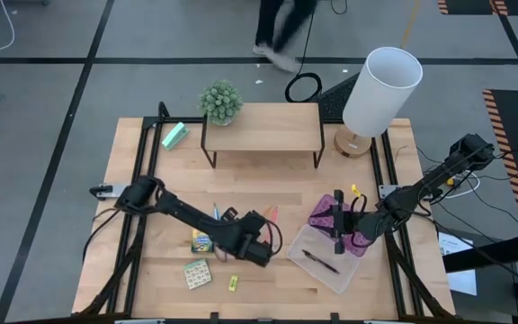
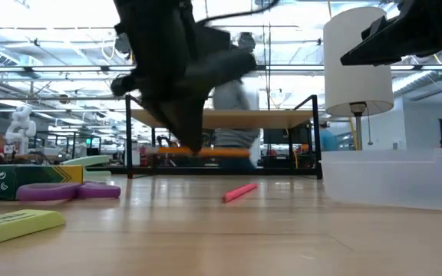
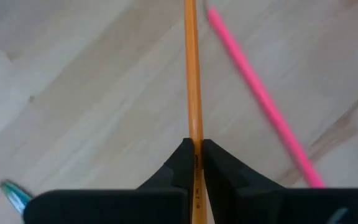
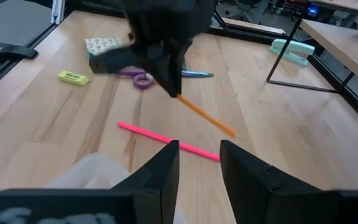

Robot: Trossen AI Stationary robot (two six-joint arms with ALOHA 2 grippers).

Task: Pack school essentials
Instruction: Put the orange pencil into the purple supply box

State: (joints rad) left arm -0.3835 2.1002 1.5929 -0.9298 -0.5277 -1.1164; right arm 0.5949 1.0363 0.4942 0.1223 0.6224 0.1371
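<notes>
Left pincer (image 3: 194, 163) grips orange pencil (image 3: 192, 74) above wooden table (image 3: 92, 93).

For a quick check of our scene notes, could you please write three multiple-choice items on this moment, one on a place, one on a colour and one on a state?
1. Where does the black pen lie?
A. in the clear box
B. on the small shelf
C. under the lamp

2. What colour is the pencil lying on the table?
A. blue
B. pink
C. white

3. What is the left gripper doing?
A. hanging open
B. holding the scissors
C. holding the orange pencil

Answers: 1 A, the high view shows the pen inside the box. 2 B, the right wrist view shows it pink. 3 C, the left wrist view shows the jaws closed on the pencil.
</notes>
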